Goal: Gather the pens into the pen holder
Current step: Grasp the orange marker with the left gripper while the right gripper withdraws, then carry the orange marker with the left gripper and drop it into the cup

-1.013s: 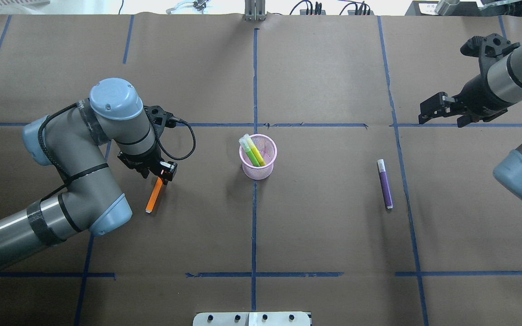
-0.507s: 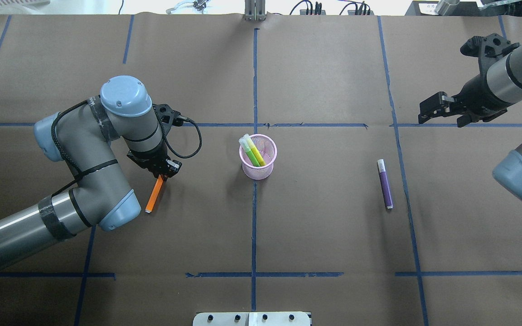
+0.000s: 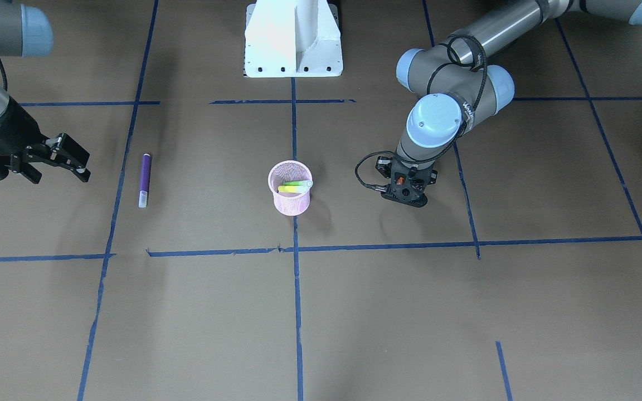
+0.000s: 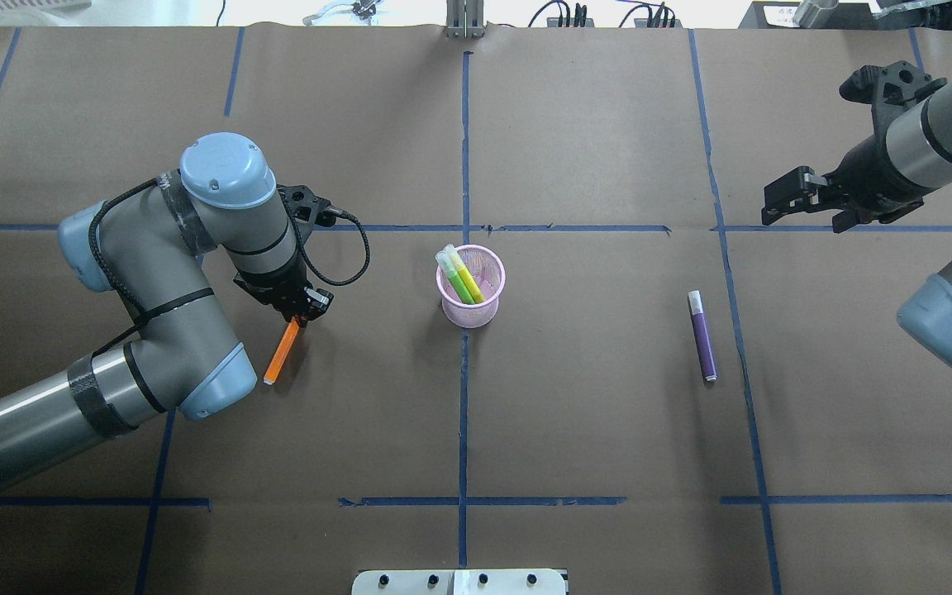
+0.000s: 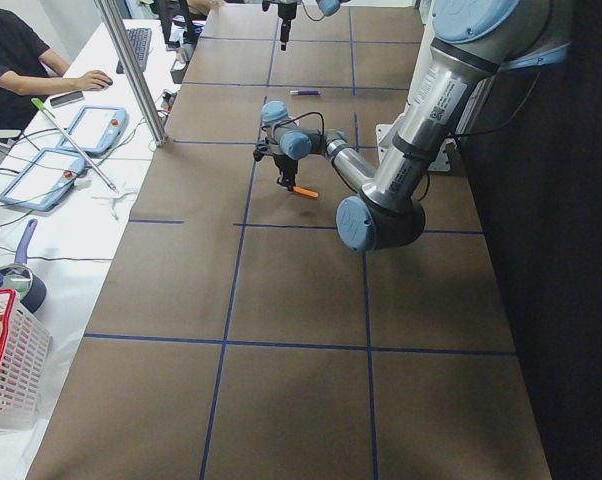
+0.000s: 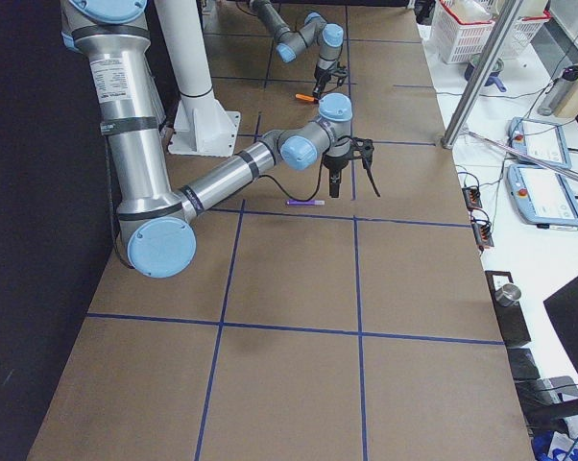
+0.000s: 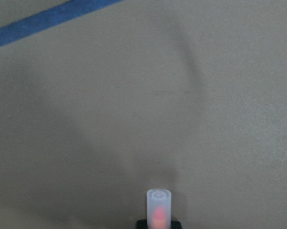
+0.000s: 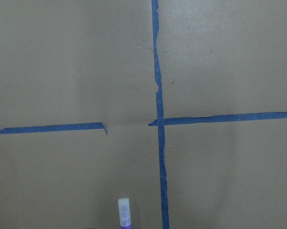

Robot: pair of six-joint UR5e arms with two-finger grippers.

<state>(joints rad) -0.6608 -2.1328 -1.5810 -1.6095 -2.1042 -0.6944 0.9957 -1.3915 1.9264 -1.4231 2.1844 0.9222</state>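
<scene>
Pink mesh pen holder upright at mid-table, holding two yellow-green pens aslant. Purple pen flat, well apart toward the robot's right. Orange pen slanting, upper end clamped in left gripper.

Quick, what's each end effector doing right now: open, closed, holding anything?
Left end effector: closed on the orange pen.
Right end effector: open, holding nothing.
</scene>
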